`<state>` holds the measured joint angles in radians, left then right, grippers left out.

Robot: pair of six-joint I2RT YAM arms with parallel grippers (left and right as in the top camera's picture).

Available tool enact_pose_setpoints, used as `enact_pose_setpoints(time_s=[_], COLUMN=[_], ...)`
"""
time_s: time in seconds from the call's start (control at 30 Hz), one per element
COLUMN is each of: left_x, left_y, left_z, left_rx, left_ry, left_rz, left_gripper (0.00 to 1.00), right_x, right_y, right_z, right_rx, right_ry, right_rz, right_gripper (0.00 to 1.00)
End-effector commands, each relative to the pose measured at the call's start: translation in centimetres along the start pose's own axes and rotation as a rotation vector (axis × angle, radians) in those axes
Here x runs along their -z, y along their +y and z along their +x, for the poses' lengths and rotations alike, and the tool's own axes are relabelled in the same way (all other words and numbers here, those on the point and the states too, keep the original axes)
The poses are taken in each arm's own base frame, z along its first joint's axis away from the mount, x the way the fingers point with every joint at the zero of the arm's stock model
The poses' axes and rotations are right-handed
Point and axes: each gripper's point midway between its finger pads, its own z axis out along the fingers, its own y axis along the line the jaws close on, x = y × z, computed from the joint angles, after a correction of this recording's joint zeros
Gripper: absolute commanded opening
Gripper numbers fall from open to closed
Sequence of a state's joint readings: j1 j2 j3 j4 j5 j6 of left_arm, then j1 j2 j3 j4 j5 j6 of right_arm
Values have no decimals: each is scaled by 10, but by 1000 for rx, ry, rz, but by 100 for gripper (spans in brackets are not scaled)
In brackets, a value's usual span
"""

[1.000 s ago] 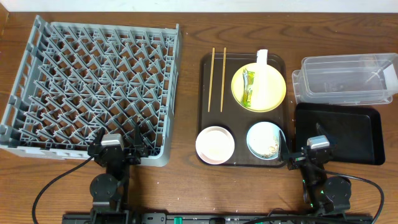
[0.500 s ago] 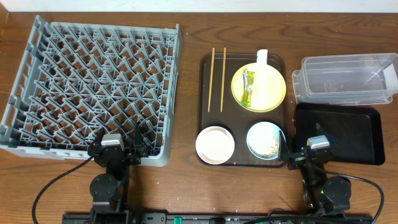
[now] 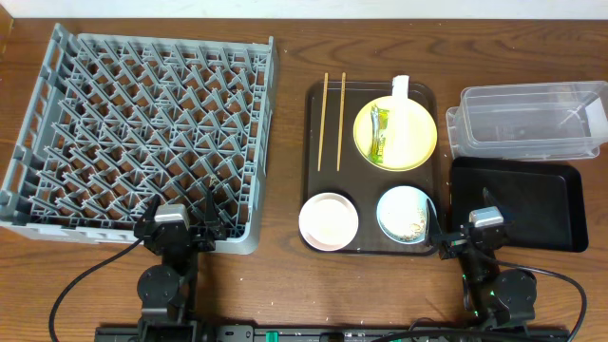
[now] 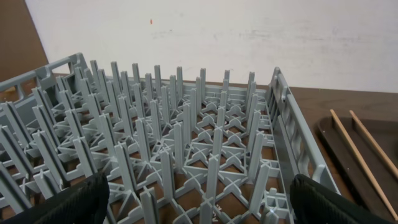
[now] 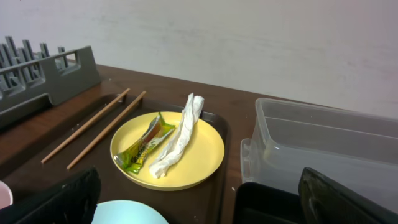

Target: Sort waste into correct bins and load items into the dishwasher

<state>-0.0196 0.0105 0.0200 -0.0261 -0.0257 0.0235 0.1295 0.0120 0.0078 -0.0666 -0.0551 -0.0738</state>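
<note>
Wrapper (image 5: 144,144) lay flat on the yellow plate (image 5: 202,152), ahead and slightly left of the right end effector (image 5: 199,202), touching a white napkin (image 5: 177,134). A pinch there could catch the napkin too, or skid the plate. Its long axis ran away from that end effector, angled slightly right. The left end effector (image 3: 180,211), like the right, gaped wide and empty.

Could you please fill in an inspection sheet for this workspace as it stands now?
Surface: brown wooden table.
Job's things: grey dish rack empty; green wrapper on yellow plate; crumbs in light-blue bowl; white bowl, clear tub, black tray empty.
Clutter: chopsticks on brown serving tray; crumpled white paper across the plate.
Tools: left tool and right tool open, holding nothing.
Cables: black cables loop from both arm bases.
Surroundings: pale wall behind.
</note>
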Motion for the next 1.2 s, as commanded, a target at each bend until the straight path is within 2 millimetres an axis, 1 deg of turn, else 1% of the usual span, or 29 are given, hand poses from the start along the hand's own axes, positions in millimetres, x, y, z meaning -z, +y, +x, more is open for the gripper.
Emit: enact_pose_setpoints(time_s=[0.0,0.07,0.17,0.3,0.37,0.43,0.5,0.53,0.57,0.6,0.67,0.77,0.87,0.93,1.0,1.07,1.17], left_x=[-1,-1,-1,-1,0,1,4,6,7,10,15,23,23,19,12,4,-8], left_y=[5,5,4,2,-9,-23,-40,-47,-50,-51,-52,-53,-54,-60,-68,-78,-94], left_z=[17,14,2,12,17,14,2,-7,-14,-26,-47,-80,-105,-120,-132,-140,-149], left_rx=[-6,-5,-1,-3,6,36,47,44,42,48,74,135,174,178,187,199,232], left_ry=[53,41,-7,33,56,44,3,-34,-61,-93,-129,-134,-70,3,101,195,359], left_rz=[-24,-23,-21,-9,58,138,235,279,298,307,312,318,315,332,366,410,473], left_gripper=[94,94,94,94,94,94,94,94,94,94,94,94,94,95,94,94,95], right_x=[0,0,0,0,0,0,1,2,3,4,8,13,10,3,-7,-20,-43], right_y=[-3,-2,-2,-1,-1,2,10,14,16,16,15,14,16,21,25,28,28], right_z=[3,2,2,2,2,1,-5,-10,-14,-19,-36,-60,-80,-95,-110,-119,-125], right_rx=[9,9,9,-2,-42,-93,-111,-110,-113,-128,-172,-185,-195,-206,-222,-239,-303], right_ry=[8,4,5,6,4,0,-14,-23,-29,-33,-42,-7,76,146,226,311,475], right_rz=[12,5,6,4,4,-16,-66,-90,-102,-104,-106,-109,-127,-164,-197,-222,-220], right_gripper=[99,99,99,99,99,99,99,99,99,99,99,99,99,99,99,99,99])
